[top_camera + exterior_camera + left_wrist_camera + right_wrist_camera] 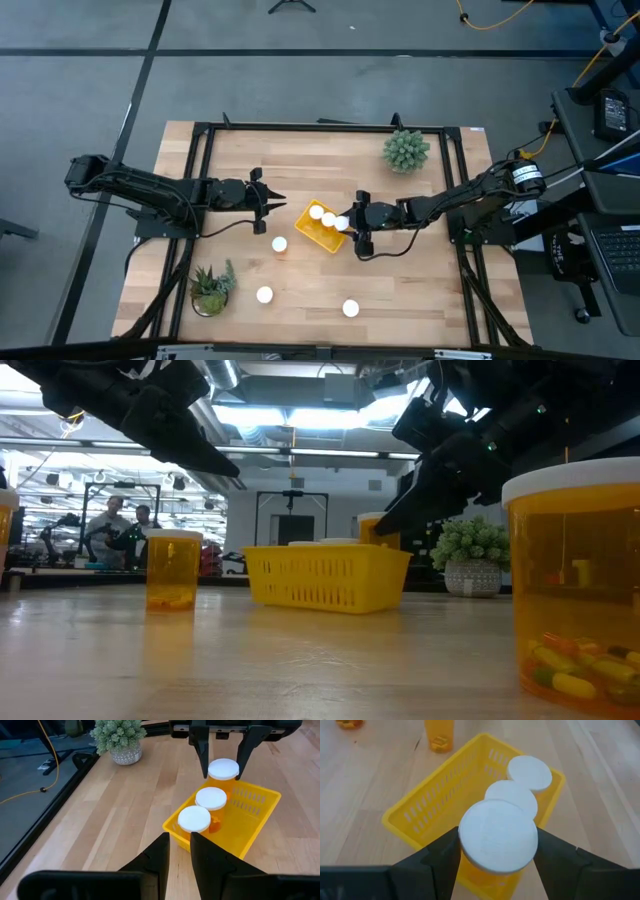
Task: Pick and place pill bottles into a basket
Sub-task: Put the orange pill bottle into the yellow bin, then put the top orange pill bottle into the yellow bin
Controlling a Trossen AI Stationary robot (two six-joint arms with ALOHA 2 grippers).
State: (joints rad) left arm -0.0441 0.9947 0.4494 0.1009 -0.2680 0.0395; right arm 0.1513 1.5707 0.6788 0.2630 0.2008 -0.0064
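Note:
The yellow basket (322, 230) stands at mid-table with two white-capped orange pill bottles (210, 799) (194, 819) upright in it. My right gripper (346, 224) is shut on a third bottle (223, 769) over the basket's right end. Three more bottles stand on the table: one just left of the basket (279, 243) and two near the front edge (264, 294) (350, 308). My left gripper (278, 198) hovers left of the basket, slightly open and empty, pointing at it. My right gripper pinches the bottle at its white cap's rim (466, 840) between its two fingers (442, 857), one on each side. The fingers slant down from the table's right side. The bottle is upright, its cap higher than the two others' caps; its bottom is hidden.
A potted plant (406, 150) stands at the far right and another (210, 288) at the near left. Black frame rails (200, 180) run along the table's sides. People (120, 525) show in the room far behind the table.

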